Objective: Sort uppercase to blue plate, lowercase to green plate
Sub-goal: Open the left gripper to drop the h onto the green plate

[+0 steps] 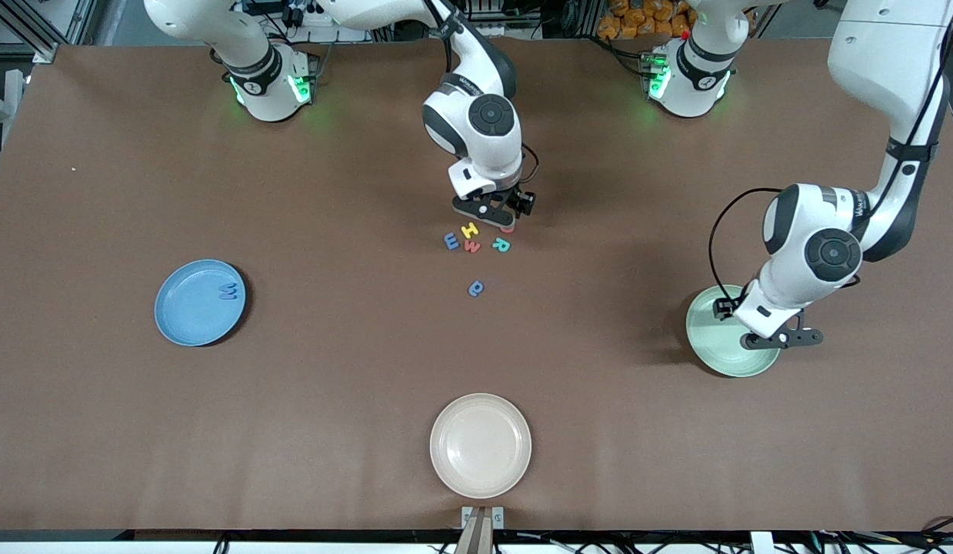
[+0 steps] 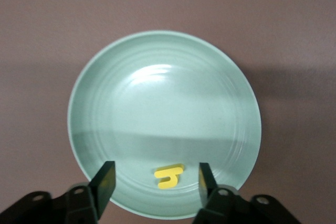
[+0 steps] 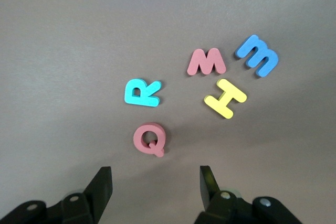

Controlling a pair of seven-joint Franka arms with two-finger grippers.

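Observation:
My left gripper (image 1: 780, 338) (image 2: 156, 174) hangs open over the green plate (image 1: 711, 327) (image 2: 157, 103). A yellow lowercase h (image 2: 169, 176) lies loose on the plate between the fingers. My right gripper (image 1: 495, 215) (image 3: 156, 179) is open and empty over the letter cluster mid-table, just beside the red Q (image 3: 149, 139). Around it lie the cyan R (image 1: 501, 245) (image 3: 142, 92), yellow H (image 1: 469, 229) (image 3: 225, 98), red m (image 1: 472, 246) (image 3: 206, 62) and blue e (image 1: 451, 241) (image 3: 257, 55). The blue a (image 1: 476, 288) lies nearer the camera. The blue W (image 1: 228, 291) rests on the blue plate (image 1: 188, 312).
A cream-white plate (image 1: 481, 445) sits near the table's front edge, nearer the camera than the letters. The blue plate is toward the right arm's end of the table and the green plate toward the left arm's end.

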